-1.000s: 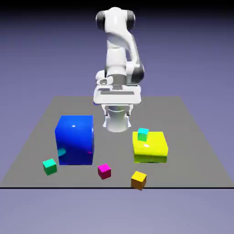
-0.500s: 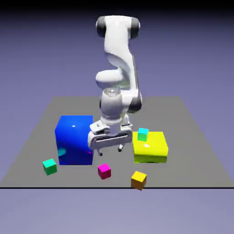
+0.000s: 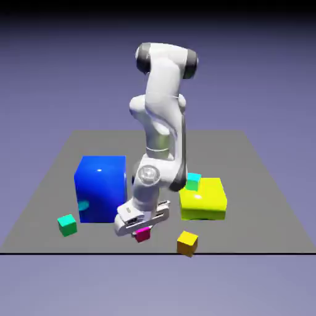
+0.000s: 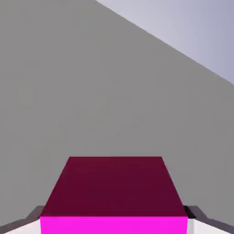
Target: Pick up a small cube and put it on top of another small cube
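Hand view shows it: I've dropped low, my gripper point(image 4: 114, 226) just clamped the magenta cube point(image 4: 114, 192) — next, lift toward the cyan cube point(image 3: 193, 181).

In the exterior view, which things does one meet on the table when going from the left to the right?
Green cube → blue block → magenta cube, under the end effector → orange cube → yellow block, with the cyan cube on top.
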